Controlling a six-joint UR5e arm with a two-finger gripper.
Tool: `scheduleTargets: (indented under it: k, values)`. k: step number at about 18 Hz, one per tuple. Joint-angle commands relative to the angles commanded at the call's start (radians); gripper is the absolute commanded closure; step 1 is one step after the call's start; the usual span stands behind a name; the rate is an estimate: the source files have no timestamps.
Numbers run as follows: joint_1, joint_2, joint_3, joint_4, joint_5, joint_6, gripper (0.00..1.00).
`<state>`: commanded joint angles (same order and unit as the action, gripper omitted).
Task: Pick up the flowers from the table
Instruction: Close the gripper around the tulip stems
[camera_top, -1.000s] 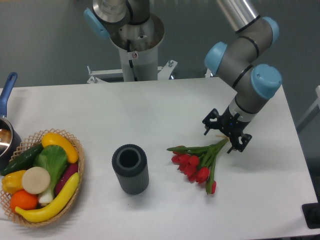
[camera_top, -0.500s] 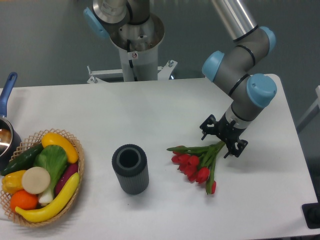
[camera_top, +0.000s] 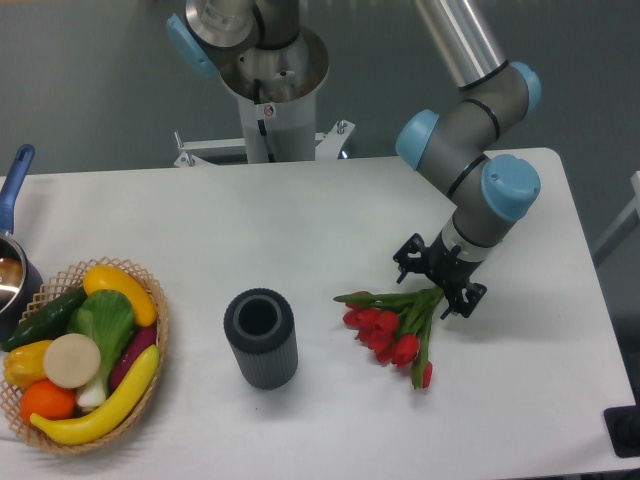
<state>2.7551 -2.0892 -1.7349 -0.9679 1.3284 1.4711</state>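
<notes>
On the table (camera_top: 300, 210) we see a basket (camera_top: 150, 300) far left, a cylinder (camera_top: 261, 338) in the middle, flowers (camera_top: 395, 325) to its right — the gripper (camera_top: 438, 283) over their stems.

Bare table (camera_top: 330, 215) surrounds the flowers (camera_top: 395, 325); the dark cylinder (camera_top: 261, 338) stands well left.
</notes>
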Motion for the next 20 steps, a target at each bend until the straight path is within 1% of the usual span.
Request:
scheduleTargets:
  k: [2, 4, 9, 10, 13, 14, 16, 20]
  values:
    - [-0.005, -0.002, 0.0, 0.003, 0.026, 0.0, 0.01]
    - [-0.011, 0.0, -0.002, 0.006, 0.028, -0.005, 0.17]
    - [-0.014, 0.005, -0.003, 0.012, 0.028, -0.017, 0.4]
    - [-0.014, 0.006, -0.002, 0.011, 0.028, -0.024, 0.5]
    - [-0.014, 0.008, 0.0, 0.015, 0.028, -0.09, 0.62]
    - [-0.014, 0.009, 0.0, 0.015, 0.028, -0.092, 0.65]
    - [-0.012, 0.012, 0.006, 0.014, 0.026, -0.091, 0.67]
    - [-0.009, 0.014, 0.02, 0.014, 0.025, -0.086, 0.67]
